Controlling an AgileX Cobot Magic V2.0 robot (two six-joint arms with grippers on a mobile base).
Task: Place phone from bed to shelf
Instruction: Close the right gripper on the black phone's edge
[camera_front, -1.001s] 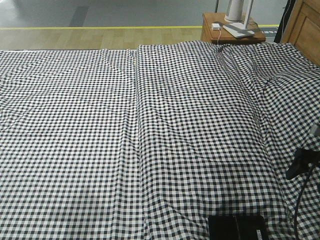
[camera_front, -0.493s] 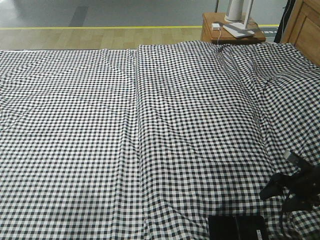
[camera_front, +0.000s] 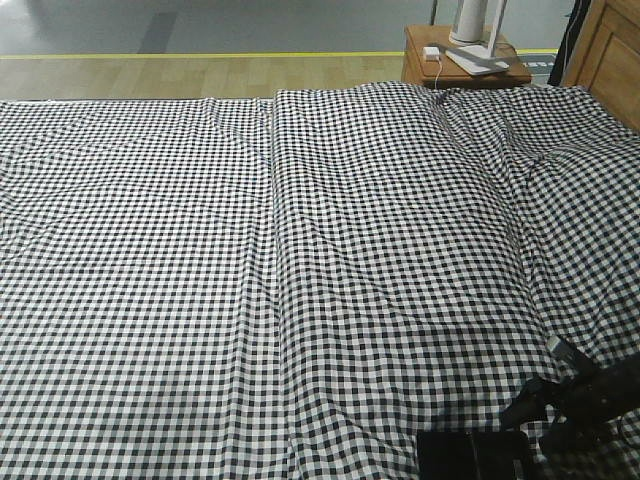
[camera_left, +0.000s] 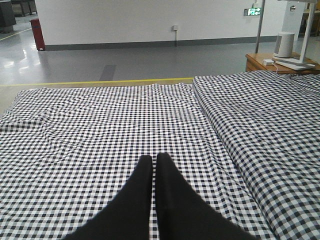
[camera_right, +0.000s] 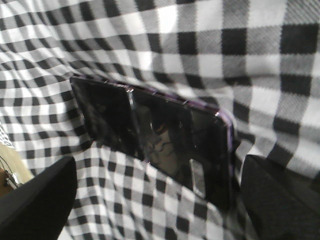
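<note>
1. Nearest the robot, the phone (camera_front: 472, 456) lies flat on the bed (camera_front: 300, 300) at its near edge, toward the robot's right. The front view's lower border cuts part of it off.
2. The right pincer (camera_front: 532, 425) hangs just beside and above the phone's right end, spread wide and holding nothing. In the right wrist view the phone sits between the two fingers (camera_right: 40, 200). Its long axis slants roughly from one finger toward the other, and its near edge is in plain view. I judge the wrist needs a turn to close across the short width.
3. The left pincer (camera_left: 154, 160) is pressed together and empty, over bare cover well to the left, so the right arm is clearly nearer.
4. Farthest off stands a brown nightstand (camera_front: 462, 68). No view shows the shelf.
</note>
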